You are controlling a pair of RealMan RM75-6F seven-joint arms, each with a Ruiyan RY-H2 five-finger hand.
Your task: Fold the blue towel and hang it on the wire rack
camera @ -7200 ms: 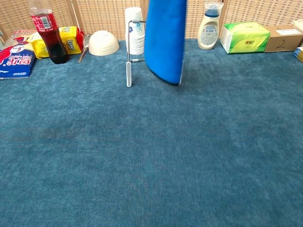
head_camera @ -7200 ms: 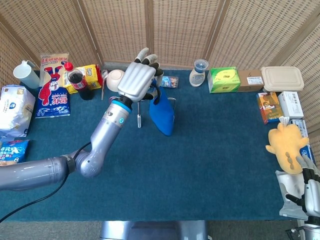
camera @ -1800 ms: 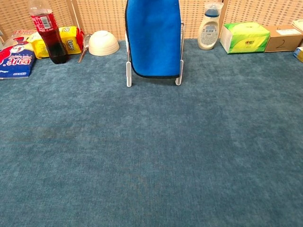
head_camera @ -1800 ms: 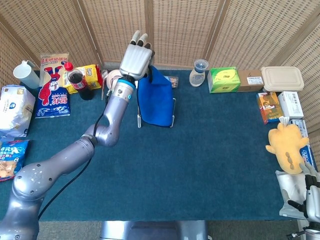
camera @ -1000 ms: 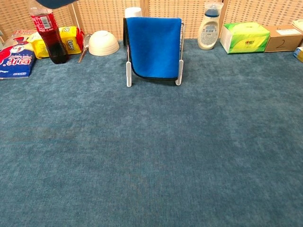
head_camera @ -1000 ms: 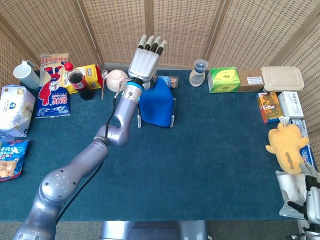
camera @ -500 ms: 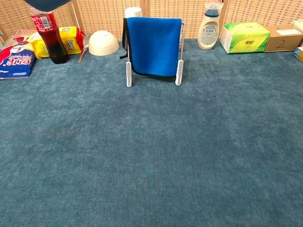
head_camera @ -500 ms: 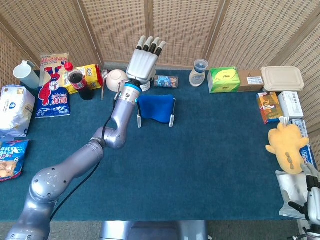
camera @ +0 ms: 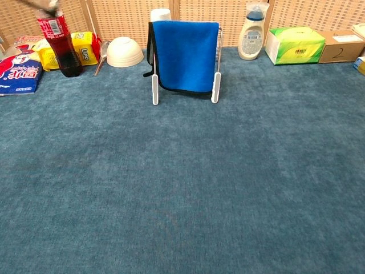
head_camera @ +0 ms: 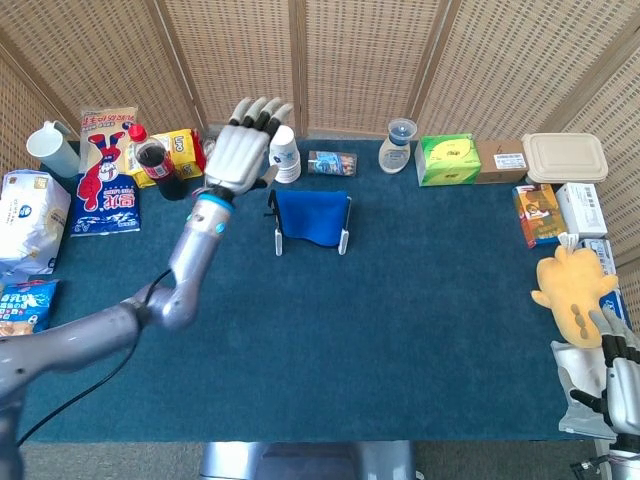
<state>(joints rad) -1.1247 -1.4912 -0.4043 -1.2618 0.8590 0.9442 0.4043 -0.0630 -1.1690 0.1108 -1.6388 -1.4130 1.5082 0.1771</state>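
The folded blue towel [head_camera: 311, 219] [camera: 185, 55] hangs over the top bar of the wire rack [head_camera: 278, 243] [camera: 155, 90] at the back middle of the table. My left hand [head_camera: 240, 145] is raised to the left of the rack, fingers spread, holding nothing and apart from the towel. At the head view's lower right corner my right hand [head_camera: 620, 378] rests low by the table edge; its fingers are plain to see.
Behind the rack stand paper cups [head_camera: 285, 155] and a white bowl [camera: 125, 52]. A cola bottle [camera: 55, 40], snack bags [head_camera: 108, 170] and a jug [head_camera: 52, 148] fill the left. A lotion bottle [head_camera: 398, 146], tissue box [head_camera: 448, 159], cartons and a yellow plush toy [head_camera: 572, 293] line the right.
My left hand has drawn away leftward and down from above the rack, leaving the towel hanging on it. The towel has settled down onto the rack, and the right hand stays put.
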